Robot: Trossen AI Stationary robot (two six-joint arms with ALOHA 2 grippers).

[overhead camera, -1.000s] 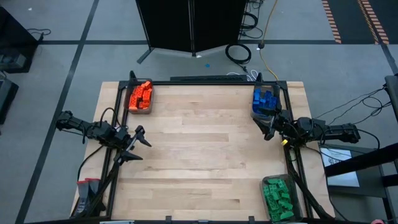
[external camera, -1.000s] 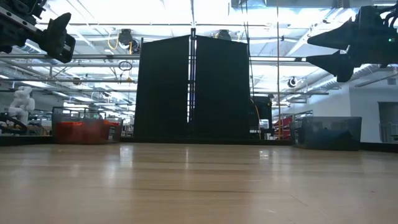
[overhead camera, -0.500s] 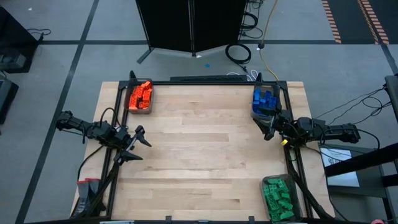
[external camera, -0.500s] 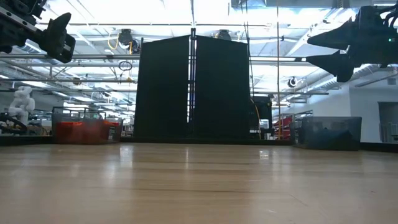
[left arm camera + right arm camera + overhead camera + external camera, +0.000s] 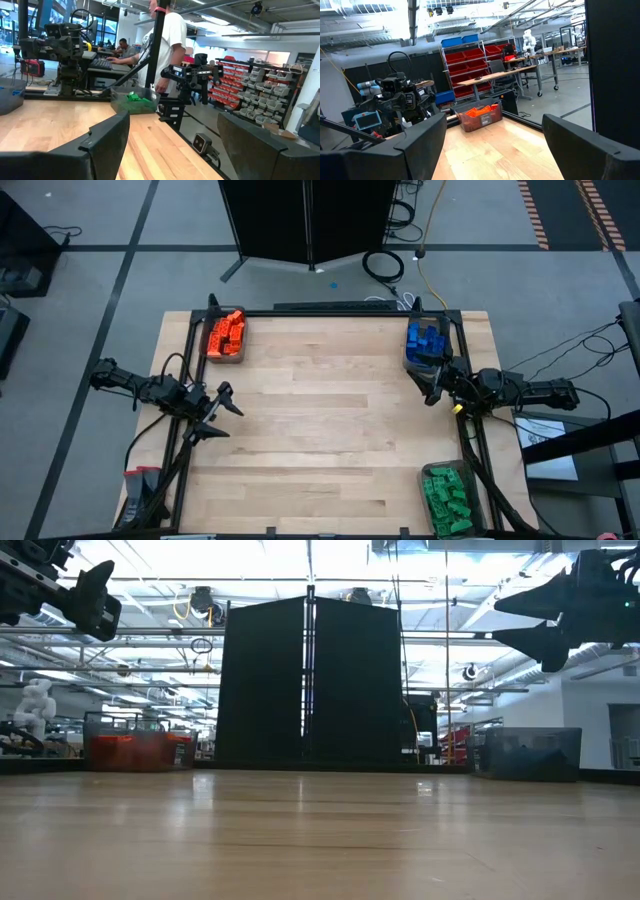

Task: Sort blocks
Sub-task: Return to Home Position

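Take the high view as a dial centred on the wooden table (image 5: 320, 430). Its bare boards carry nothing loose, so the sorting looks finished, and I judge the step in hand to be only the retreat to rest. The left arm (image 5: 140, 388) reaches in from 9 o'clock and the right arm (image 5: 520, 390) from 3 o'clock. Three translucent grey bins sit at the table's edges: the orange bin (image 5: 226, 357) at 10 o'clock, the blue bin (image 5: 412, 362) at 2 o'clock and the green bin (image 5: 424, 470) at 5 o'clock. The left gripper (image 5: 224, 416) hangs above the 9 o'clock edge, well apart from every bin; its fingers are spread wide with nothing between them, as its wrist view confirms. The right gripper (image 5: 426, 387) hovers just beside the blue bin's wall, toward 3 o'clock, likewise splayed and empty. To go home well, the right arm can pull back without lifting, as its fingers are already well above that bin's rim. Each arm should then draw outward to its own side, away from the bins. The blocks are small bright plastic bricks, heaped loosely at all angles, and too small here to show their studs. The orange blocks (image 5: 227, 330) crowd the far part of their bin, the blue blocks (image 5: 426, 338) are piled in theirs, and the green blocks (image 5: 447, 496) cover theirs almost wholly.
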